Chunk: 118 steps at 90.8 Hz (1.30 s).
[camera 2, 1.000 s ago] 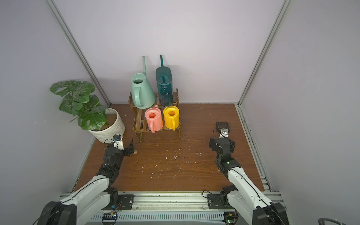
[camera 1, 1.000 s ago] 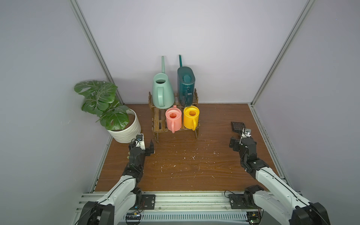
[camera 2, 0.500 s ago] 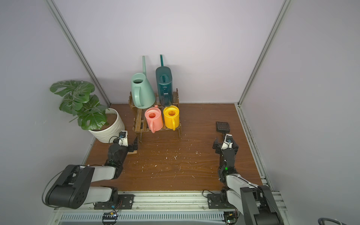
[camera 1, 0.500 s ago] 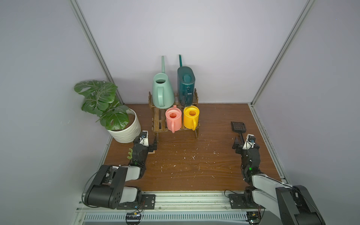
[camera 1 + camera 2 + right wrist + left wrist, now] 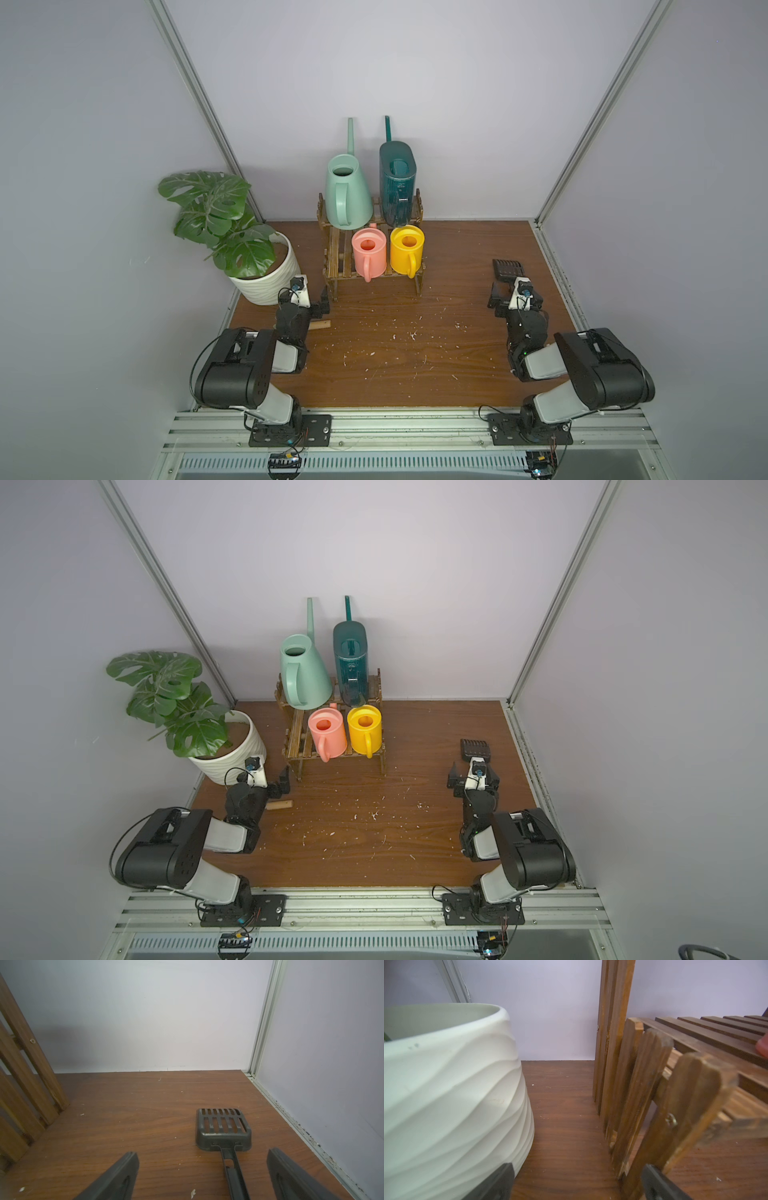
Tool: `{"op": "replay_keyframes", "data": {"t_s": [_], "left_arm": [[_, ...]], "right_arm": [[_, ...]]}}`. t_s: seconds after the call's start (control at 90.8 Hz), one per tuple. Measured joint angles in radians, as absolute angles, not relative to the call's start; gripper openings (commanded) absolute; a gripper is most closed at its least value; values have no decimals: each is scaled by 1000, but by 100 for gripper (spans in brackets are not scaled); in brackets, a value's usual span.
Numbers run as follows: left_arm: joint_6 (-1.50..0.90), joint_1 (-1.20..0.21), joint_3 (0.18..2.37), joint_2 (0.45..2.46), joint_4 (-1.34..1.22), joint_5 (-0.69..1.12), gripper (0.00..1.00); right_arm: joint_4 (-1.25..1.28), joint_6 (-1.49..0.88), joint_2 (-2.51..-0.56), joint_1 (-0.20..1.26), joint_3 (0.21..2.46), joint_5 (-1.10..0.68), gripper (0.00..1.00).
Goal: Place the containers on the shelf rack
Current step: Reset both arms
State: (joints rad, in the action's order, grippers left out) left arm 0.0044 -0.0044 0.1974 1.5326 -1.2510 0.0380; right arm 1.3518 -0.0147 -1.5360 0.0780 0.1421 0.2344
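No legible text, label, brand, number or sign was found in any view. We looked over the mint-green can point(image 5: 353, 199), the dark-teal can point(image 5: 397, 187), the pink can point(image 5: 369, 253), the yellow can point(image 5: 406, 249), the shelf rack point(image 5: 337, 257), the white pot point(image 5: 266, 282) and the black slotted scoop point(image 5: 222, 1128); all showed plain surfaces. Any print on the small boards point(image 5: 284, 460) at the front rail was too small to read.

Containers point(image 5: 348, 195) on shelf rack point(image 5: 338, 259), plant pot point(image 5: 266, 280) left.
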Motion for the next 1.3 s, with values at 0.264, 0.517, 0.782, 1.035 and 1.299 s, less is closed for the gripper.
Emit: {"op": "replay_keyframes", "data": {"t_s": [0.264, 0.517, 0.782, 1.035, 1.299], "left_arm": [[0, -4, 197, 1533, -1251, 38, 98], [-1, -4, 197, 1533, -1251, 37, 98], [0, -4, 171, 1527, -1292, 40, 98], [-6, -3, 7, 1543, -1525, 30, 98], [-21, -3, 220, 1531, -1349, -7, 98]], "right_arm": [[1339, -14, -1536, 78, 201, 228, 99], [1339, -14, -1536, 78, 201, 228, 99], [1367, -14, -1534, 78, 178, 227, 99], [1549, -6, -1557, 77, 11, 221, 99], [1406, -7, -1536, 76, 211, 223, 99]]}}
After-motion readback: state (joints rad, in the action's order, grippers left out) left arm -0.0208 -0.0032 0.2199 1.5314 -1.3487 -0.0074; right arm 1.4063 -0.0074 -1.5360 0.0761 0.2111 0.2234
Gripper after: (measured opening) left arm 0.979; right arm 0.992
